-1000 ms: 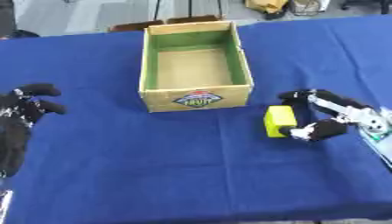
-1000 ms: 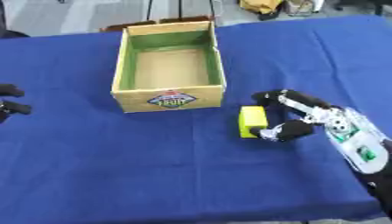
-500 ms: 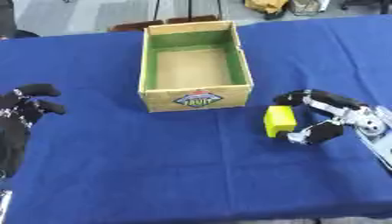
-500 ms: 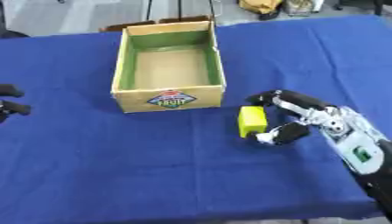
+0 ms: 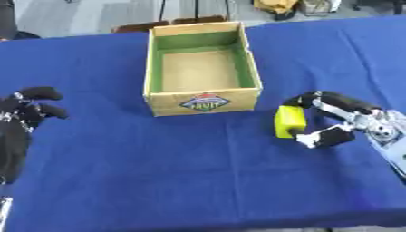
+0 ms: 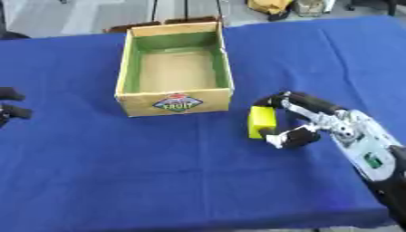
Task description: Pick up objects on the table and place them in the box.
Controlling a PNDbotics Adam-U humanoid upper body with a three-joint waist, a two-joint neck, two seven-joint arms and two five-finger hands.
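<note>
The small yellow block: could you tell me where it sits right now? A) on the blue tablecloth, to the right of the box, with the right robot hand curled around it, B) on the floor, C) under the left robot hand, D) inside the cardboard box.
A: the small yellow block rests on the blue tablecloth beside the cardboard box, between the curled fingers and thumb of the right robot hand.

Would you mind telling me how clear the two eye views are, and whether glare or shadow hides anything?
Left eye view: soft all over; the label on the box is readable, and the yellow block at the right hand has fuzzy edges. Right eye view: equally soft, even light, no glare on the blue cloth; the left hand is cut off by the edge.
</note>
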